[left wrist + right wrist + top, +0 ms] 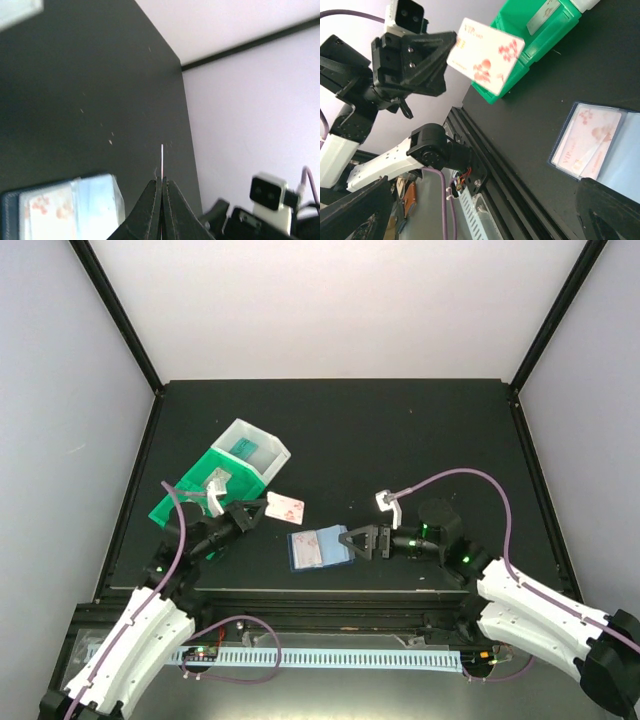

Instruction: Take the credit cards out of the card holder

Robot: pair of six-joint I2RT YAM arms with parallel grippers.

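White walls close in the black table (400, 430) on the far side and on both flanks, with dark posts at the corners. A raised black rim runs along the table's edges. From the middle out to the far and right rims, the top view shows only bare dark surface.

By the left rim, a green bin (185, 495) and a white bin (262, 452) sit touching each other, set at a slant.

The card holder (318, 547) lies open and flat near the table's front edge, its pale blue inside facing up. One card (587, 137), pale with red blossoms, is tucked in its left pocket.

The left gripper (257, 512) is pressed together on a second credit card (285, 507) of the same print, pinching one short end. This card is off the surface, between the green bin and the holder and touching neither. In the left wrist view it shows edge-on as a thin pale line (162, 160) rising from the closed fingers.

The right gripper (347, 541) reaches in from the right, well above the holder's right edge. Its fingers (612, 212) are spread wide. One fingertip overlaps the holder's right edge in the top view, though it is not touching.
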